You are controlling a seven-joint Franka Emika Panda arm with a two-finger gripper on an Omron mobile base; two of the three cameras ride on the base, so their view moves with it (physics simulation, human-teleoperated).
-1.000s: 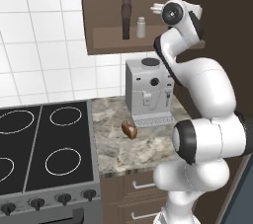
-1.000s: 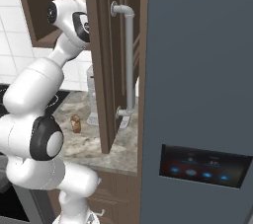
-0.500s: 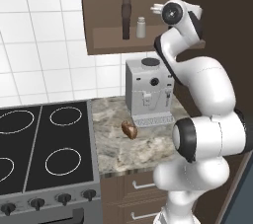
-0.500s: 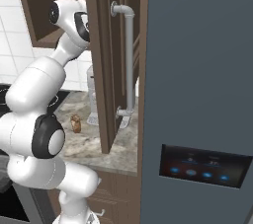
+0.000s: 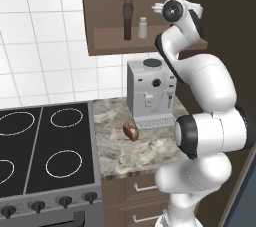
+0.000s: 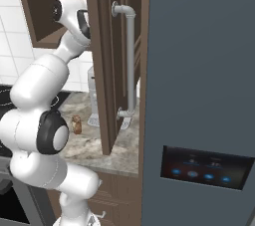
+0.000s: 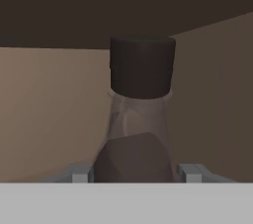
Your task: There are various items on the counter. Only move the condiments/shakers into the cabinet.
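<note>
On the cabinet [image 5: 145,46] shelf stand one dark bottle [image 5: 128,16] and the shaker [image 5: 143,28]; further right, the gripper [image 7: 133,172] clasps the second bottle [image 7: 141,119] inside. Next, I'd guess, setting down and release.

arm up into cabinet [image 6: 35,11] | food lump [image 6: 76,124] on counter [image 6: 94,148]

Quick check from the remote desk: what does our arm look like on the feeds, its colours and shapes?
The arm is glossy white with rounded, bulbous links and dark grey to black bands at the joints. A round dark disc with a pale ring caps its top joint. The fingers are small grey blocky tips. No cables are visible.
</note>
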